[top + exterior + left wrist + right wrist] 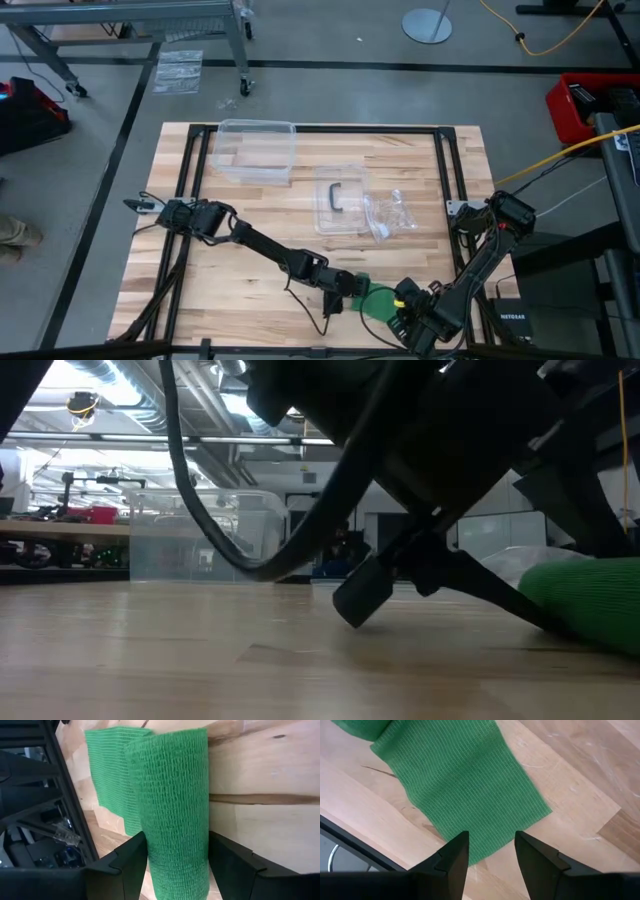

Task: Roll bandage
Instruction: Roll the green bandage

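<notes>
I am looking down on a pale wooden table (250, 260) framed by black metal bars. My left arm reaches across the near half of the table, and its left gripper (175, 862) is clenched on the bright green soft cloth bandage (172, 800), which lies near the table's front edge, right of centre. In the left wrist view the two dark fingers (125, 865) press against both sides of the rolled part of the bandage, and a flat length of it trails away over the wood behind the roll.

My right arm bends in from the right side, and its right gripper (490, 850) sits at the near edge, just beside the left one. Its fingers (452, 857) are spread apart, hovering over the edge of the loose flat end of the bandage, which lies on the wood below them. They do not touch the cloth.

Toward the far side of the table stands a clear rectangular plastic box (255, 150). Near the middle lies a clear lid with a dark handle (338, 198), and just right of it a crumpled clear plastic bag (392, 215).
</notes>
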Controlling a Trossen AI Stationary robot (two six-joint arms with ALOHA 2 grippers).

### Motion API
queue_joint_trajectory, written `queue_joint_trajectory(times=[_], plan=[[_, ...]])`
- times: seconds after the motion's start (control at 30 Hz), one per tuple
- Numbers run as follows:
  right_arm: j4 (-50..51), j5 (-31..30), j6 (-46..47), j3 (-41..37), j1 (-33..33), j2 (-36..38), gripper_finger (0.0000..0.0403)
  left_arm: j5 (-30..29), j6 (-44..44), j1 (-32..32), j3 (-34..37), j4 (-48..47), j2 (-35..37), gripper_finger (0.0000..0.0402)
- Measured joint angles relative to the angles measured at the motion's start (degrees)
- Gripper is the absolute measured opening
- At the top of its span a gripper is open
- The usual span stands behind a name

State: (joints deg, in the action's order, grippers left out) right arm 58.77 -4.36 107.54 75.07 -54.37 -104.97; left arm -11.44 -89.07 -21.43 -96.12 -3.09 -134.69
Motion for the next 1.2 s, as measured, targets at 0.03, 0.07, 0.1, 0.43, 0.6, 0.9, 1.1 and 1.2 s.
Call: queue_joint_trajectory(times=[0.03,0.07,0.1,0.43,0.6,0.9,1.1,1.2], plan=[[0.0,0.0,0.0,0.0,0.0,0.0,0.0165,0.2,-0.3,0.0,0.0,-0.2,0.0,0.019],[0.0,0.0,0.0,0.0,0.0,0.0,0.0165,0.4,-0.6,0.0,0.0,-0.4,0.0,0.019],[-0.1,0.0,0.0,0.0,0.0,0.0,0.0165,0.5,-0.8,0.0,0.0,-0.6,0.0,0.0188],[-0.8,-0.1,0.0,0.0,0.0,0.0,0.0165,-9.3,-0.7,-1.8,-0.2,-7.0,0.4,0.0106],[-0.8,-0.1,-0.5,0.0,0.0,0.0,0.0165,-13.4,2.9,-2.5,-0.1,-12.6,1.6,0.0084],[-0.4,-7.1,-3.3,0.0,0.0,0.0,0.0165,-14.2,18.7,-3.5,-0.2,-35.0,3.9,0.0088],[-0.1,-15.7,-3.3,0.0,0.6,0.0,0.0165,-15.1,29.5,-6.4,-0.3,-45.4,4.1,0.0086],[0.0,-20.0,-6.3,-0.1,2.4,0.0,0.0165,-13.9,32.8,-8.0,-0.3,-49.5,4.2,0.0087]])
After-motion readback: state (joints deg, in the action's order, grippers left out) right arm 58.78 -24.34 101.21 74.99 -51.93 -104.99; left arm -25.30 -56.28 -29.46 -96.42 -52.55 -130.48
